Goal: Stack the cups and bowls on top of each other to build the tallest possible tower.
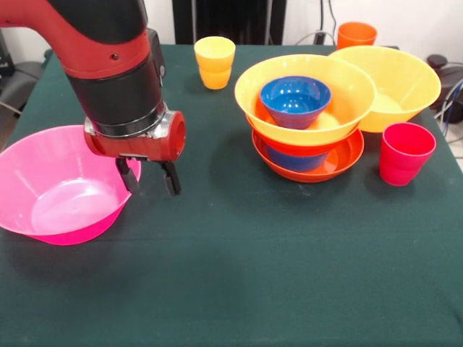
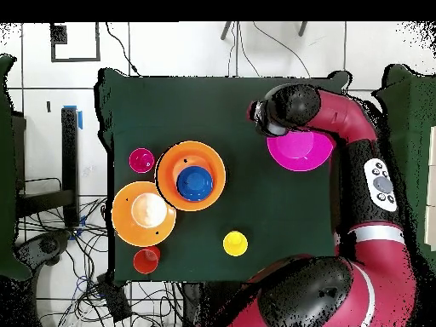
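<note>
Hovering gripper (image 1: 150, 177), fingers apart, empty, at pink bowl (image 1: 58, 191) right rim.

Bowls (image 1: 307, 94): plastic — glossy, smooth
Pink bowl (image 1: 58, 184): translucent-looking plastic, shiny
Cups (image 1: 405, 153): smooth plastic
Desk (image 1: 231, 275): dark green cloth — matt

Bench (image 1: 239, 289): you see a dark green cloth cover | Floor (image 2: 170, 49): pale tiles, overhead frame's top | Cables (image 2: 51, 247): tangled at overhead lower left | Wall (image 1: 412, 18): white, front frame's upper right
</note>
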